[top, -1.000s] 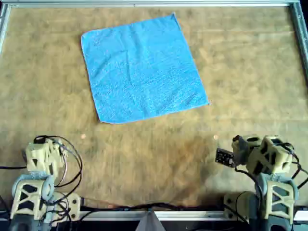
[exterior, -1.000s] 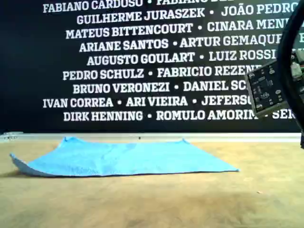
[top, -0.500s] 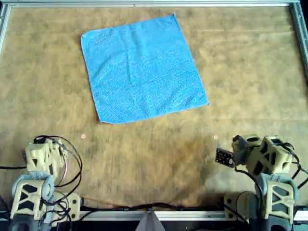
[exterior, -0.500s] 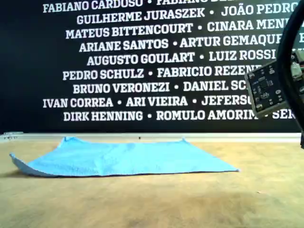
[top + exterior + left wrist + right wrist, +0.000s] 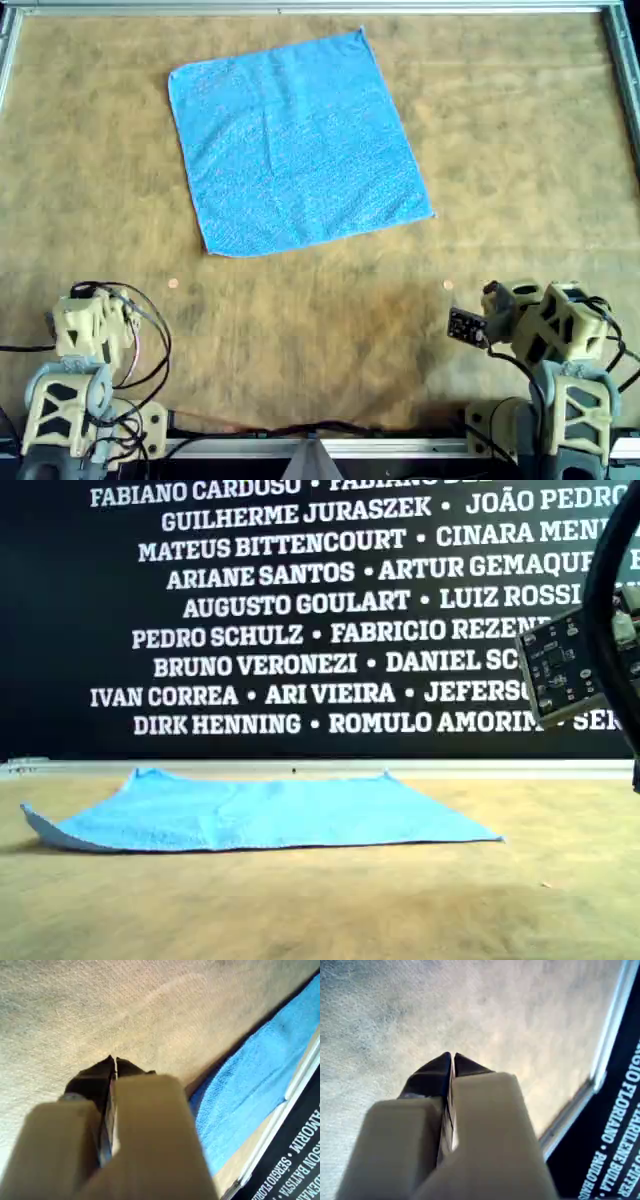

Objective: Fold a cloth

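Left gripper [image 5: 113,1062], seen in the left wrist view, has its jaws pressed together with nothing between them; its dark tips hang over bare tan table surface [image 5: 100,1005], with the cloth [image 5: 250,1085] lying beyond and a pale rail past that. Right gripper [image 5: 451,1057], in the right wrist view, likewise has its jaws closed on nothing, above bare table, facing the pale table rail [image 5: 600,1055] and the dark lettered wall.

In the overhead view, the sky-blue cloth [image 5: 295,140] lies spread flat and unfolded in the upper middle of the table [image 5: 330,330], turned slightly so that one corner points toward the upper edge and another toward the view's right. Both arms sit folded at the lower edge, one at the lower left [image 5: 85,350] and one at the lower right [image 5: 550,340], each well apart from the cloth.

In the exterior view, the cloth [image 5: 260,815] rests on the table before the black wall of white names [image 5: 300,610]; its corner at that view's left curls slightly upward. A small circuit board [image 5: 560,670] on an arm shows at that view's right edge.
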Robot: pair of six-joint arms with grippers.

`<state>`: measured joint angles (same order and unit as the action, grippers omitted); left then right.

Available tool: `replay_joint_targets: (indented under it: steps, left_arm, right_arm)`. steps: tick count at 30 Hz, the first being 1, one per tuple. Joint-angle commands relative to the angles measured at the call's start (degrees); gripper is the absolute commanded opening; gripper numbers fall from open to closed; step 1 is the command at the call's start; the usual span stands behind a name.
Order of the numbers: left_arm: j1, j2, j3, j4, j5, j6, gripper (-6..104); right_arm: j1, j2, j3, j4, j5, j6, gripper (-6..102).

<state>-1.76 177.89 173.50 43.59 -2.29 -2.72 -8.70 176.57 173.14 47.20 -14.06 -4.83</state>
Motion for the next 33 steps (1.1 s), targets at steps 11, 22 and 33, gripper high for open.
replay_joint_targets:
  steps: [11, 22, 33]
  left_arm:
    - [0.70, 0.00, -1.05, 0.09, 0.26, -0.26, -2]
    - [0.44, 0.09, -1.05, 0.09, 0.35, -0.26, -2]
    - [0.35, 0.53, -1.14, -0.97, 0.44, -0.44, 8]
  right_arm:
    - [0.26, 1.32, 0.79, 1.05, -0.88, 0.53, 0]
    - [0.26, 1.32, 0.79, 1.05, -0.97, 0.62, 0]
    - [0.35, 2.11, 0.70, -0.09, -3.43, 0.53, 1]
